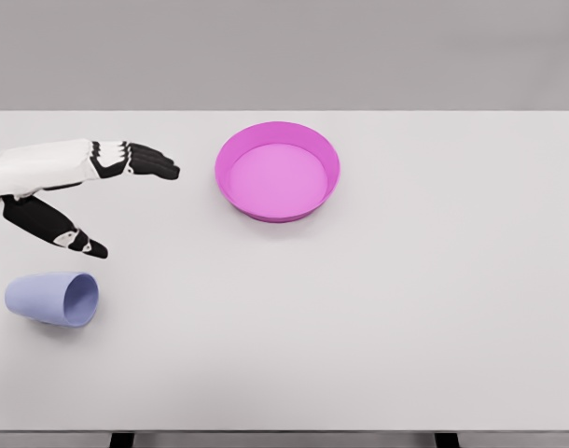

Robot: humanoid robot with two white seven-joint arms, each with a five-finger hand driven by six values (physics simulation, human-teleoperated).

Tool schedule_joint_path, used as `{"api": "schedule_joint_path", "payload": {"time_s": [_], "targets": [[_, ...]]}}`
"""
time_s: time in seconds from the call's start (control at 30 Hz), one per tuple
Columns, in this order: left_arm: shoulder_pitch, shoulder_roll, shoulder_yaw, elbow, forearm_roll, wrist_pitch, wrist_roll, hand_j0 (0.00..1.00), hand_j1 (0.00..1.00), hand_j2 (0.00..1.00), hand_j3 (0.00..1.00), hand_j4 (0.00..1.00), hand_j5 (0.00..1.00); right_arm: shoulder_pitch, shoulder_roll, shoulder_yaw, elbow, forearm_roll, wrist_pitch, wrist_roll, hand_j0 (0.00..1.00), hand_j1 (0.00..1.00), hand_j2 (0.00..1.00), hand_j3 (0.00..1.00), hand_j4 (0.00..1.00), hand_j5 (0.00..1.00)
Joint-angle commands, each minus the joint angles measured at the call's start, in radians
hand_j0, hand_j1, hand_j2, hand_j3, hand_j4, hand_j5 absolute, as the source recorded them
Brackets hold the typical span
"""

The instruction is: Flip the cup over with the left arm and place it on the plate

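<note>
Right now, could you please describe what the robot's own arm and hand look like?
Only the left hand shows: a smooth white shell covers the forearm and the back of the hand, the jointed fingers and thumb are black with small white patches. No cables or markings are visible.

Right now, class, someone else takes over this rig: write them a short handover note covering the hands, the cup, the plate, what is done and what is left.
Left hand: open, fingers spread, holding nothing, over the table's left side, above the cup in the picture and apart from it.
Right hand: not in view.
Cup: pale blue, lying on its side near the left edge, mouth facing right.
Plate: pink, nothing on it, left of centre towards the far side.
Done: nothing yet; the cup is ungrasped.
Left: grasp the cup, turn it upright, set it on the plate.
</note>
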Motion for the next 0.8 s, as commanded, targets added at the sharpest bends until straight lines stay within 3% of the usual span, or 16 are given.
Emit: {"api": "schedule_joint_path", "payload": {"time_s": [0.0, 0.13, 0.3, 0.37, 0.4, 0.5, 0.6, 0.77], "targets": [[0.000, 0.001, -0.005, -0.001, 0.007, 0.003, 0.000, 1.00, 1.00, 1.00, 1.00, 1.00, 1.00, 0.000, 0.000, 0.002, -0.004, 0.002, 0.001, 0.003, 1.00, 1.00, 1.00, 1.00, 1.00, 1.00], [0.005, 0.099, -0.003, -0.001, 0.010, 0.003, 0.000, 1.00, 1.00, 1.00, 1.00, 1.00, 1.00, 0.005, 0.000, -0.002, 0.004, -0.001, 0.001, 0.000, 1.00, 1.00, 1.00, 1.00, 1.00, 1.00], [0.110, 0.224, -0.003, -0.001, 0.037, 0.003, 0.000, 1.00, 1.00, 1.00, 1.00, 1.00, 1.00, 0.005, 0.000, 0.001, 0.004, -0.001, -0.001, 0.000, 1.00, 1.00, 1.00, 1.00, 1.00, 1.00], [0.121, 0.290, -0.003, -0.001, 0.105, 0.003, 0.000, 1.00, 1.00, 1.00, 1.00, 1.00, 1.00, 0.005, 0.000, 0.001, 0.004, -0.001, 0.001, 0.000, 1.00, 1.00, 1.00, 1.00, 1.00, 1.00], [0.164, 0.323, -0.003, -0.001, 0.134, 0.003, 0.000, 1.00, 1.00, 1.00, 1.00, 1.00, 1.00, 0.005, 0.000, -0.001, 0.004, -0.001, -0.001, 0.000, 1.00, 1.00, 1.00, 1.00, 1.00, 1.00], [0.245, 0.314, 0.006, -0.001, 0.129, 0.003, 0.000, 1.00, 1.00, 1.00, 1.00, 1.00, 1.00, 0.005, 0.000, -0.001, 0.004, -0.001, -0.001, 0.000, 1.00, 1.00, 1.00, 1.00, 1.00, 1.00], [0.255, 0.313, 0.000, -0.001, 0.131, 0.003, 0.000, 1.00, 1.00, 1.00, 1.00, 1.00, 1.00, 0.005, 0.000, -0.001, 0.005, -0.001, 0.001, 0.000, 1.00, 1.00, 1.00, 1.00, 1.00, 1.00], [0.322, 0.280, 0.012, 0.016, 0.117, 0.060, 0.000, 1.00, 1.00, 1.00, 1.00, 1.00, 1.00, 0.005, 0.000, 0.001, 0.004, -0.001, 0.001, 0.000, 1.00, 1.00, 1.00, 1.00, 1.00, 1.00]]}}
